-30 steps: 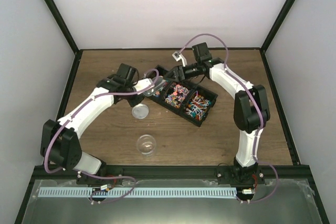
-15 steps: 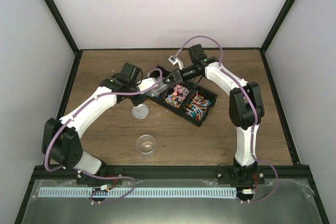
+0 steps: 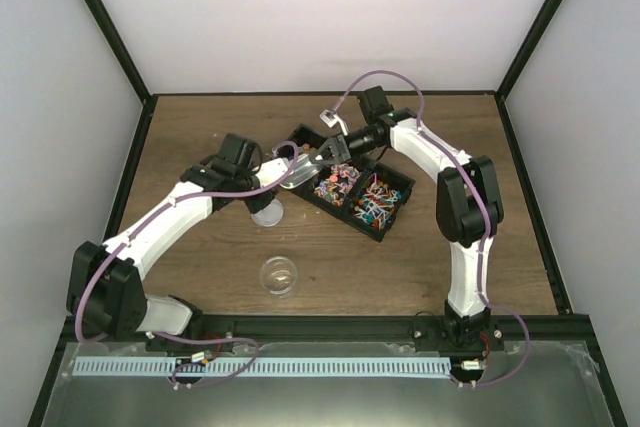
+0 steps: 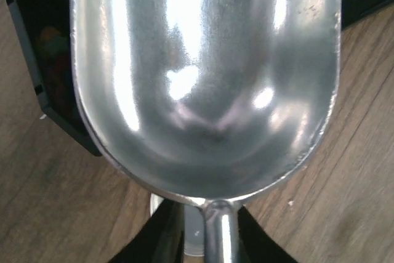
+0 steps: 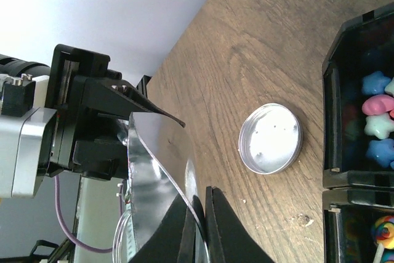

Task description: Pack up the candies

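scoop [image 4: 203, 78] hides most candies [image 4: 52, 47] and tray [image 4: 68, 124].

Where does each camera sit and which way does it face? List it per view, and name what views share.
Top external: above and behind the bases, looking down on the table; both arms show whole.
Left wrist: on the left arm, looking down into the scoop over the tray corner; the left gripper flanks the handle.
Right wrist: on the right arm, looking across the wood past the lid and candies; the right gripper pinches the scoop's rim.
Shared: scoop and tray in all three.
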Motion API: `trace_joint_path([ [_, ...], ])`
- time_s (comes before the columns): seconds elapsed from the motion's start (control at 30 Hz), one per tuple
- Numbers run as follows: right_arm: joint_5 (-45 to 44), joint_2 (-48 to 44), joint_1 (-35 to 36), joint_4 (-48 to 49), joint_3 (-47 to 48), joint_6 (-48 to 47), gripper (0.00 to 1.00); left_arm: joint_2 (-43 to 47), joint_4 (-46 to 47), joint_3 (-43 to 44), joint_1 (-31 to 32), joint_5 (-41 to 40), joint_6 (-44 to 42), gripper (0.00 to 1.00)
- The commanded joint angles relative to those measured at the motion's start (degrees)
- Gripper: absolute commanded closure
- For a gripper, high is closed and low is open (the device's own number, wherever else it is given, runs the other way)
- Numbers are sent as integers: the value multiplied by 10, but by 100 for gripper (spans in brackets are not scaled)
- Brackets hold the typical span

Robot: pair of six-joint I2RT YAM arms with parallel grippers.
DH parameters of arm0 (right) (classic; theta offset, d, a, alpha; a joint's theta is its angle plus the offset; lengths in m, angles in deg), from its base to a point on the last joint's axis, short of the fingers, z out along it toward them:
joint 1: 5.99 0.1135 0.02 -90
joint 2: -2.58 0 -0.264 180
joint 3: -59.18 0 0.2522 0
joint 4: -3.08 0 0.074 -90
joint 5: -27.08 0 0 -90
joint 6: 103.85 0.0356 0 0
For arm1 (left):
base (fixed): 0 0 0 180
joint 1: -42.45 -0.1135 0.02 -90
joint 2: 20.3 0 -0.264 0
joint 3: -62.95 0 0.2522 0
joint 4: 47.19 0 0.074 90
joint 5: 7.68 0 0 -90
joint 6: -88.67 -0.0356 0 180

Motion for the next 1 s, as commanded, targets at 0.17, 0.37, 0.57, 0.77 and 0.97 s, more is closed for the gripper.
trace_joint_path([
  [0.17,16,-12,3,-18,1,-13,99,37,44,-16,-11,48,-15,78],
  [0.37,23,-10,3,-19,-2,-19,99,69,67,-38,-11,80,-22,74],
  [0.57,31,-10,3,-24,-5,-29,99,77,62,-52,-19,95,-33,83],
  [0.77,49,-8,4,-25,-7,-35,99,78,63,-57,-23,92,-39,85],
  [0.97,44,-8,3,-26,-7,-40,63,88,62,-55,-28,96,-27,96],
])
